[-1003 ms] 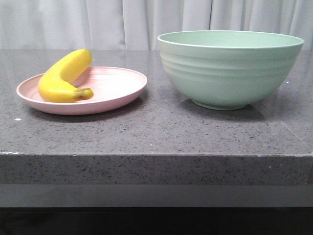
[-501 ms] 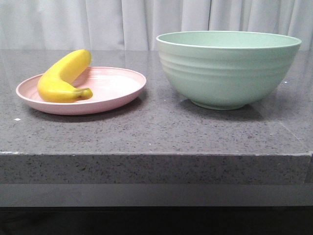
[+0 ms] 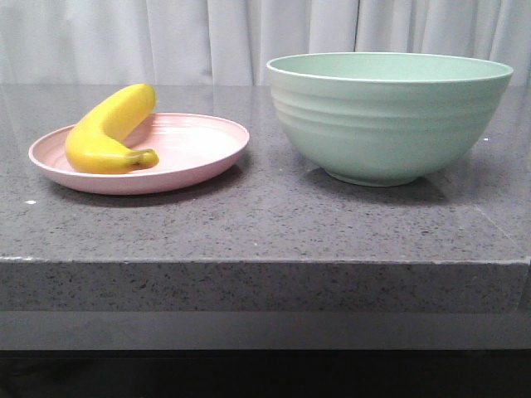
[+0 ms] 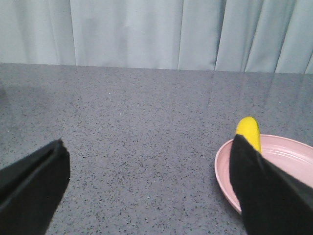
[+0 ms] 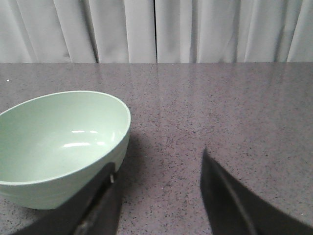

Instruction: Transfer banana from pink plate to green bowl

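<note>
Pale pleated curtains fill the top of every view, and below them runs a dark grey speckled stone countertop (image 3: 265, 224) with a thick front edge. In the front view a shallow round pale-pink plate (image 3: 199, 141) sits at the left of the frame, and a short, plump, bright-yellow banana (image 3: 104, 133) with a dark stem tip lies across the plate's left half, stem toward the camera. At the right of the frame stands a large, deep, pale mint-green bowl (image 3: 390, 116) with ridged sides, apart from the plate with bare counter between them. The layout seems set so that the fruit has only a short sideways trip to make, up over the bowl's tall rim.

No arm shows in the front view. The left wrist view supplies the left gripper (image 4: 146, 196): its two black fingers (image 4: 34, 186) stand spread wide with nothing between them, and beyond one finger, at the lower right of that frame, peek the banana's (image 4: 249, 129) far end and the plate's (image 4: 225, 166) rim. The right wrist view shows the right gripper (image 5: 159, 200) likewise parted and empty, just beside the bowl (image 5: 58, 147), whose interior, only partly visible from the front, is bare. Nothing has been grasped yet; the left arm looks better placed to reach.
</note>
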Available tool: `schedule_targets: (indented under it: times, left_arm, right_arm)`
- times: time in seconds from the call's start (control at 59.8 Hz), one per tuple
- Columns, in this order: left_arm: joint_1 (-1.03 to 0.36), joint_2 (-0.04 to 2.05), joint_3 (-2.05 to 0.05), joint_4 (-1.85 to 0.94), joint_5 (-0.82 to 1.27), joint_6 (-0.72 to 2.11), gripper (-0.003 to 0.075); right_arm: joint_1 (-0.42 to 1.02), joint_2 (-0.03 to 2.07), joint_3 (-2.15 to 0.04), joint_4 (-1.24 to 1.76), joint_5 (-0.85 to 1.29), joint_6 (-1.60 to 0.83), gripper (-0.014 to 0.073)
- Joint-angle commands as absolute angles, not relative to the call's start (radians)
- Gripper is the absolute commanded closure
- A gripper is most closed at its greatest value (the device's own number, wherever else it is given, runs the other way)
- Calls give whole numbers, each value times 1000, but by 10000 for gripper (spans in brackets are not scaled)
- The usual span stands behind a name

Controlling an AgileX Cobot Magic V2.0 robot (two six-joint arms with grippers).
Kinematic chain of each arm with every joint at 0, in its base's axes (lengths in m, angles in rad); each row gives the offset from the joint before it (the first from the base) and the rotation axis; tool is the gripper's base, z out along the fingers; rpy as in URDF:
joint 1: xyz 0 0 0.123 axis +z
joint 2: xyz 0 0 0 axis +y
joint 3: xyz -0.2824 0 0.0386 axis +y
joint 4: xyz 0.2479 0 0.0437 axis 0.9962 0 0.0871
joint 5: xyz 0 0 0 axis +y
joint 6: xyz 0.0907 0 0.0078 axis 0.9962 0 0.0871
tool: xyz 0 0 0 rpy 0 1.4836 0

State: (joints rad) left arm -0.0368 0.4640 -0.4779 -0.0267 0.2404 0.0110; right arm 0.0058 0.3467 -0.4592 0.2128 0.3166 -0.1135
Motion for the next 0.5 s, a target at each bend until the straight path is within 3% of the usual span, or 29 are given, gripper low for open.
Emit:
schedule_targets:
  times: [0.0,0.267,0.485]
  left_arm:
    - [-34,479,-514,-48,167,10,54]
    - [-42,526,-563,-111,242,12,113]
    - [-194,767,-756,-111,401,42,113]
  right_arm:
    - [1,362,-497,206,240,-123,92]
    - [1,362,-497,206,241,-123,85]
    - [1,362,-497,206,241,-123,85]
